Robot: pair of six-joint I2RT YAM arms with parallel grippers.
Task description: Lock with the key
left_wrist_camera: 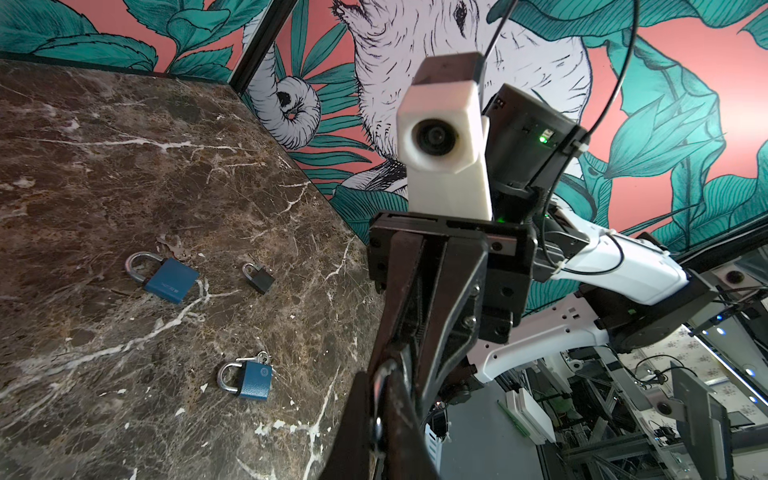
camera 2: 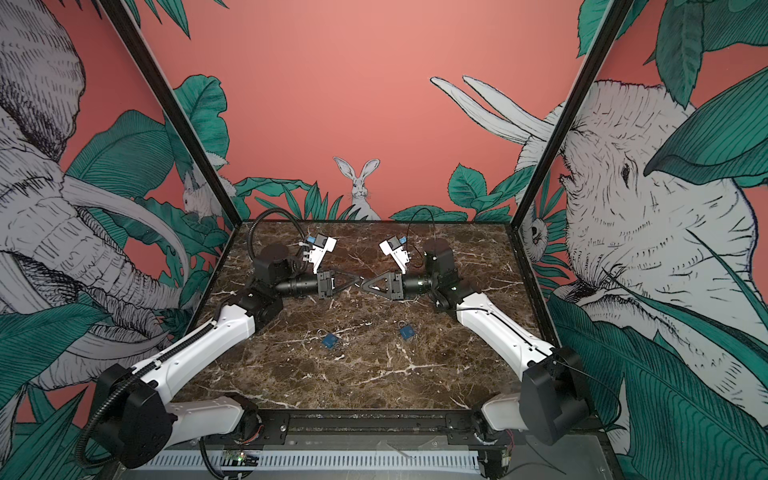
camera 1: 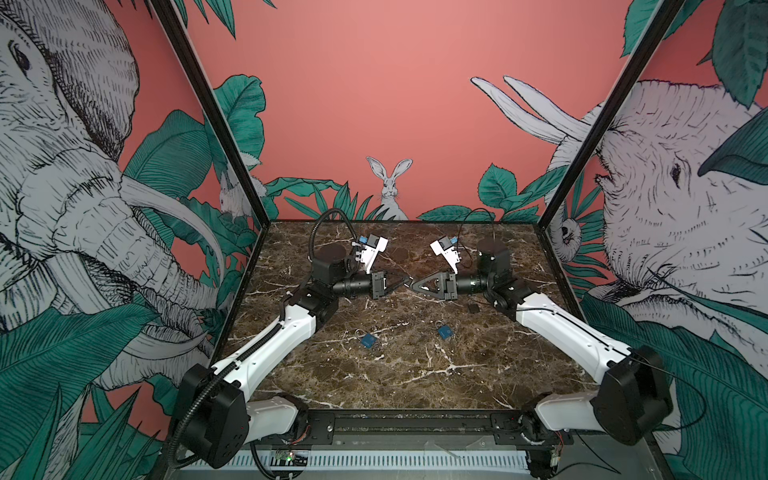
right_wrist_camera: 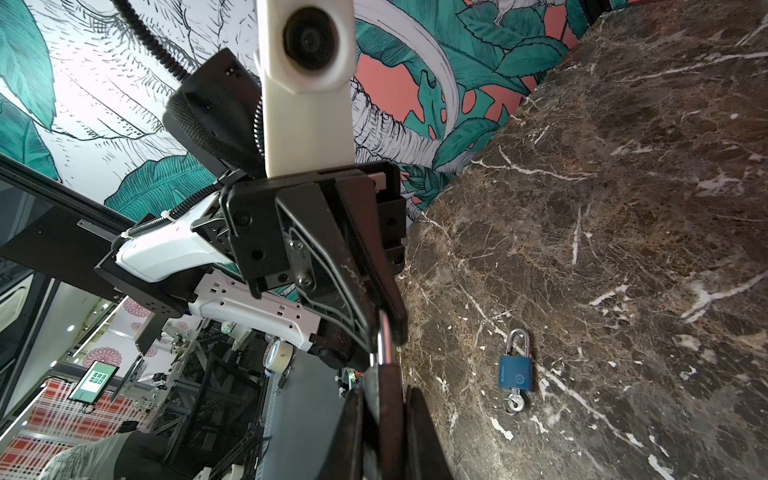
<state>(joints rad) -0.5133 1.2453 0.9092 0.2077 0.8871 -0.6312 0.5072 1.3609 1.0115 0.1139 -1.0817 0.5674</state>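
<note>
Right wrist view gives us the closest look: the right gripper [right_wrist_camera: 384, 374] is pinched narrow on a lock [right_wrist_camera: 384, 337], a thin bright strip standing out of its tips. The left gripper [camera 1: 405, 281], narrow too, meets it tip to tip and seems to grip the same lock. In both top views we see the pair held above the middle of the table [camera 1: 415, 374]. Nearer the front lie the left blue lock [camera 1: 368, 340] and right blue lock [camera 1: 444, 331]; a black lock [camera 1: 473, 307] lies by the right arm.

Blue padlock [left_wrist_camera: 171, 279], black padlock [left_wrist_camera: 261, 279], brown white-veined marble table [left_wrist_camera: 91, 158].
</note>
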